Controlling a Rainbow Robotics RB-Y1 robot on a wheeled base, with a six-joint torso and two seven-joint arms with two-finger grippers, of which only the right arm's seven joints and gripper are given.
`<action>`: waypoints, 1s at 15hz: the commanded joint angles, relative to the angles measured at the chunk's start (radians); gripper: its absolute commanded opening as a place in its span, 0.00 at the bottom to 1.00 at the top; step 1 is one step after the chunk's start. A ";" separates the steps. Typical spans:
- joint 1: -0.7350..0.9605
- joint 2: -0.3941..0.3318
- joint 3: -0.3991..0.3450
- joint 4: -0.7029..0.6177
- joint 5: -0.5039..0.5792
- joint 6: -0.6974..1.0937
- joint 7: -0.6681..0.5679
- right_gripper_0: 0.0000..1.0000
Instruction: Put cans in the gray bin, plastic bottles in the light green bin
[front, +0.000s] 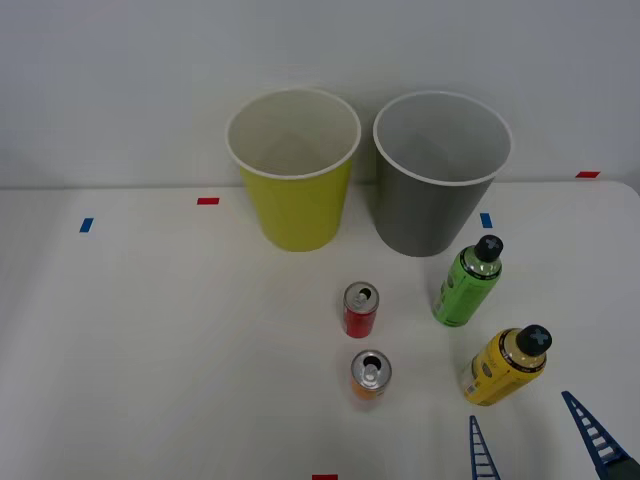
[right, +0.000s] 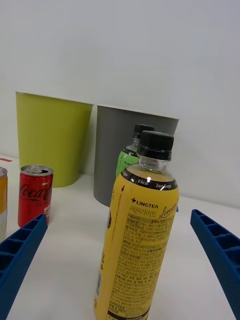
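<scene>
A white surface (front: 150, 350) seen from above, with a pale wall behind it. Reading from left to right in the front view: a blue tape mark (front: 86, 225) lies at the far left, at about ten o'clock from the picture's centre, and a red tape mark (front: 207, 201) lies a little to its right.

Next comes the light green bin (front: 296, 205), upright at about twelve o'clock, its pale inside showing nothing in it. Just beside it on the right stands the gray bin (front: 432, 210), also upright; the two rims are close but apart.

Nearer the camera, the red can (front: 361, 310) stands upright close to the centre, and the orange can (front: 370, 375) stands just in front of it at six o'clock, the two apart. To their right the green bottle (front: 466, 283) stands in front of the gray bin, at about four o'clock from the centre. The yellow-label bottle (front: 506, 366) stands at five o'clock from the green one, near it but not touching. Both have black caps.

At the lower right corner the robot's right hand (front: 535, 440) shows as two blue ribbed fingers (front: 482, 452), spread wide and holding nothing. In the wrist view the yellow-label bottle (right: 140, 235) stands upright between the spread fingers (right: 20, 255), touching neither.
</scene>
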 joint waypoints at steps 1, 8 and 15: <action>0.000 0.000 0.000 0.000 0.000 0.000 0.000 1.00; 0.000 0.000 0.000 0.000 0.000 0.000 0.000 1.00; 0.000 0.000 0.000 0.000 0.000 0.000 0.000 1.00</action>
